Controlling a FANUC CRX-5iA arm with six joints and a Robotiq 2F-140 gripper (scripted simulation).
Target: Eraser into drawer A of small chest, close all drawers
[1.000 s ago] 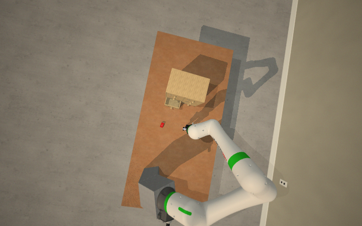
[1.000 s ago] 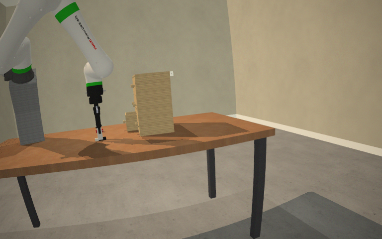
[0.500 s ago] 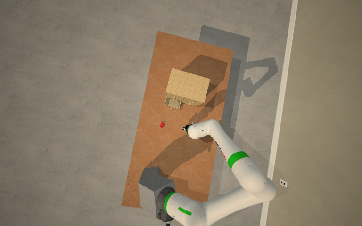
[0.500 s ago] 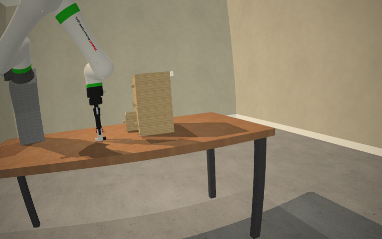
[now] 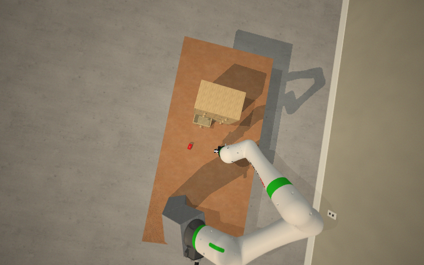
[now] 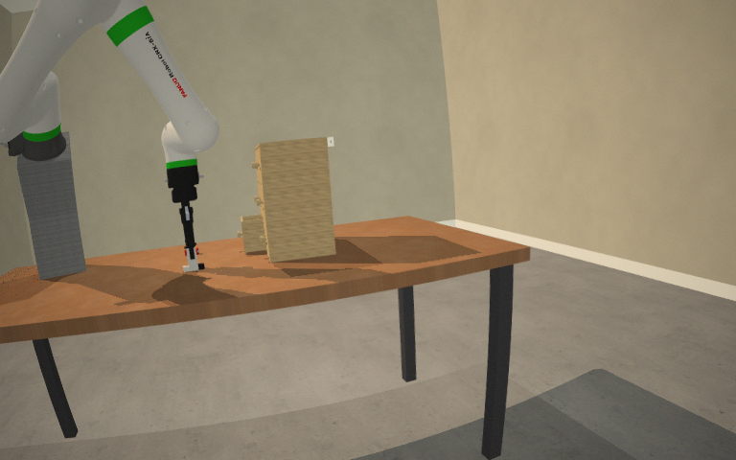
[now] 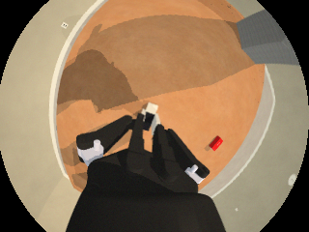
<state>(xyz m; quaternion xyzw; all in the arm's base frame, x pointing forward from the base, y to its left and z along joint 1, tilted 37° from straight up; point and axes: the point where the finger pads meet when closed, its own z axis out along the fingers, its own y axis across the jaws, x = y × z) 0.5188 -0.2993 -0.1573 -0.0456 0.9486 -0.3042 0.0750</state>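
I am holding the gripper [image 6: 193, 264] straight down at the table [image 6: 379, 255], with the fingers nearly together and clamping, as far as I can judge, on the eraser [image 7: 150, 112], a small pale block sitting at the table surface between the tips. The block is showing too small for its long axis to be read. The coming move is turning on one relation: the open drawer [image 5: 201, 120], the low one at the left of the small chest [image 5: 220, 100] front, is lying ahead of the gripper [image 5: 216, 150] and slightly to the left in the top view, well apart, with the chest front facing me. I cannot read whether this drawer is carrying the mark A. A red block [image 5: 189, 146] is lying off to the left, apart from the fingers; I am judging it to be something to leave alone. The wrist view is showing the pale block between the tips, which the arm is hiding from the top view. The exterior view is showing the drawer [image 6: 252, 233] projecting only a little from the chest, so the target opening is looking short.
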